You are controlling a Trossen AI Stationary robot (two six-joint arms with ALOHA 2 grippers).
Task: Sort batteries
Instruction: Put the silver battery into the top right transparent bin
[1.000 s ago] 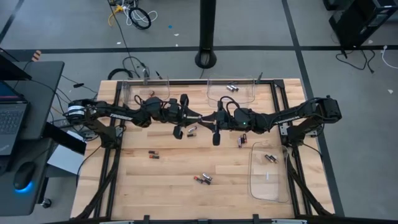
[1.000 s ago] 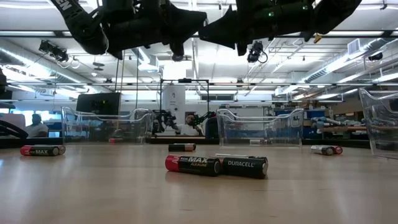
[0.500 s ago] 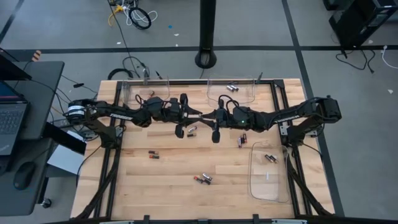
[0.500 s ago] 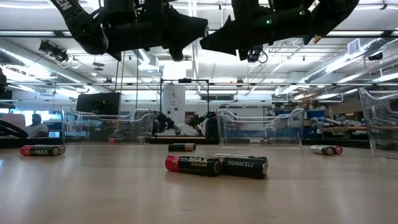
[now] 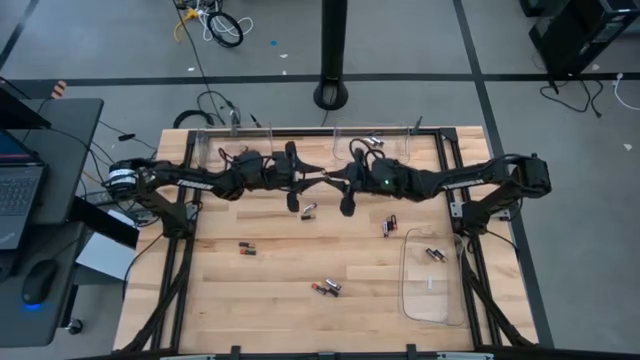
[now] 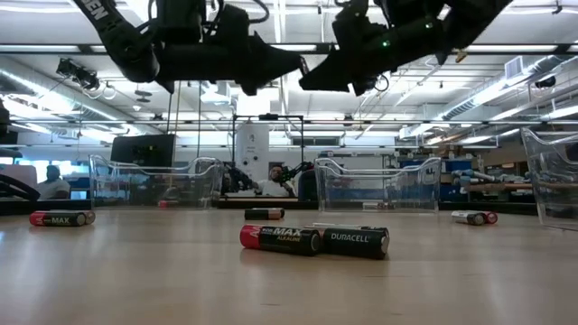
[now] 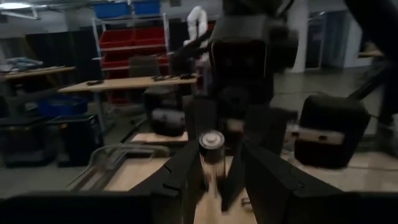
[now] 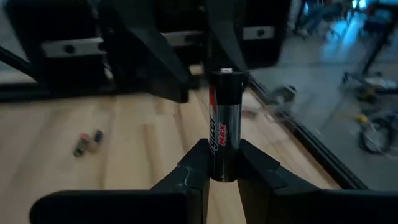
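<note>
Two grippers meet above the table, one battery between them.
The right gripper clamps a black battery upright between narrow fingers; the left gripper, fingers parted, faces it, the cell's end between them. Other batteries lie on the table below.

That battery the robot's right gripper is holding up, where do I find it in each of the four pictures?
High view: too small to make out; it sits where the two arms meet, at the right gripper.
Low view: not discernible among the arms overhead.
Left wrist view: the battery, end-on, centre.
Right wrist view: upright, centre, clamped between the fingers.
Shared landmark: the right gripper, in all four.
</note>
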